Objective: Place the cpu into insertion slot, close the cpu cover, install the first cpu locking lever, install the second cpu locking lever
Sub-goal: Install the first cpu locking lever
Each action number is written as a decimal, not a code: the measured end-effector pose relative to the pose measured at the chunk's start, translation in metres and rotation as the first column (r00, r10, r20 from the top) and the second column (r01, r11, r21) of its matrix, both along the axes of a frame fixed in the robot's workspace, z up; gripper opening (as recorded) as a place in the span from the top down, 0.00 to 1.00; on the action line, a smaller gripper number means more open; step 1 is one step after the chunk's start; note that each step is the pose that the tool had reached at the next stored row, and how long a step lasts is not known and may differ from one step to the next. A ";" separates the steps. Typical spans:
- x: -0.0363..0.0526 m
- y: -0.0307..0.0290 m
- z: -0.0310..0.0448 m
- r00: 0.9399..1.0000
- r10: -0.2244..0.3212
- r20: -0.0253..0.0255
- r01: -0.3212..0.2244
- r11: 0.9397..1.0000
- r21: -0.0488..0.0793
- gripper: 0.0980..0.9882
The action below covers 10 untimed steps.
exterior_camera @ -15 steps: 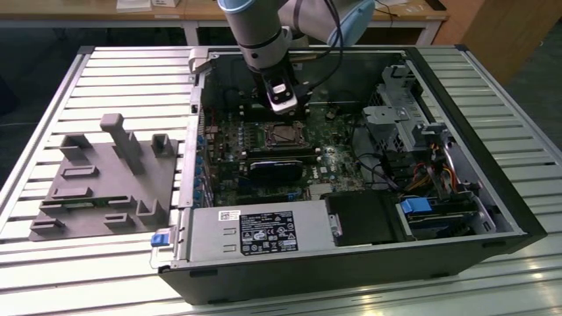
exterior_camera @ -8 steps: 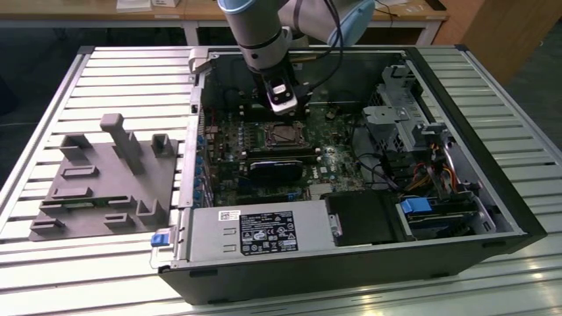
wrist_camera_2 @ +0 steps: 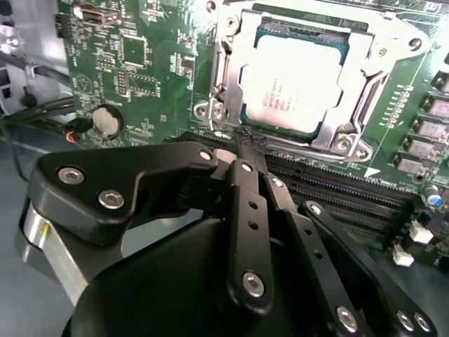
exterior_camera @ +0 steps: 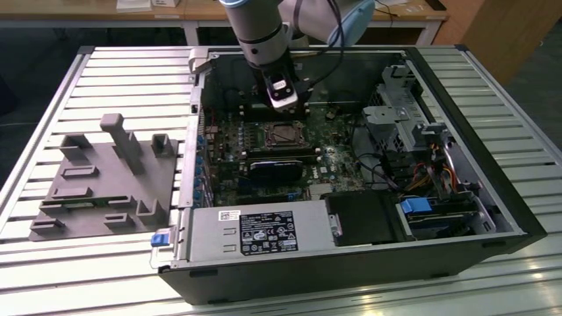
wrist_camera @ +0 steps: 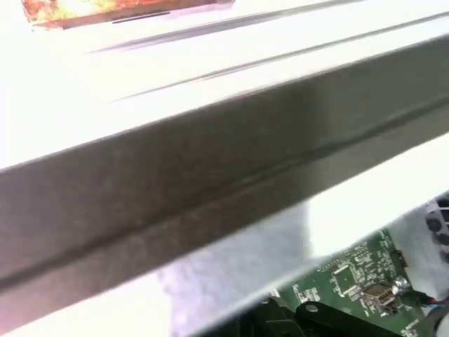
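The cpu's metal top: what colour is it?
The cpu top is pale silver, with a green edge around it; the second wrist view shows it best.

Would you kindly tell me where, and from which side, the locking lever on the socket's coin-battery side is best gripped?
Probably by its bent end nearest the tool, coming straight down from above the board. The locking lever is a thin rod lying low along the cpu cover's edge, so a pinch across its width should suit it.
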State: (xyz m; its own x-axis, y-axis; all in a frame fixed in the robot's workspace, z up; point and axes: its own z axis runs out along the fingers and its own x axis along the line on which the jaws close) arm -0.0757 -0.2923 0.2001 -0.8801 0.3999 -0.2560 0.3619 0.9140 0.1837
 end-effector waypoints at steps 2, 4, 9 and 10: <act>0.0000 0.0000 0.0041 1.000 -0.001 0.000 0.001 1.000 0.000 1.00; 0.0000 0.0000 0.0085 1.000 -0.002 0.000 0.002 1.000 0.000 1.00; 0.0000 0.0000 0.0190 1.000 -0.004 0.000 0.004 1.000 0.000 1.00; 0.0000 0.0000 0.0200 1.000 -0.004 0.000 0.004 1.000 0.000 1.00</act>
State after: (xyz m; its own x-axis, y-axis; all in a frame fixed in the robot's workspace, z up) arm -0.0757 -0.2923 0.2201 -0.8785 0.4034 -0.2560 0.3655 0.9125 0.1837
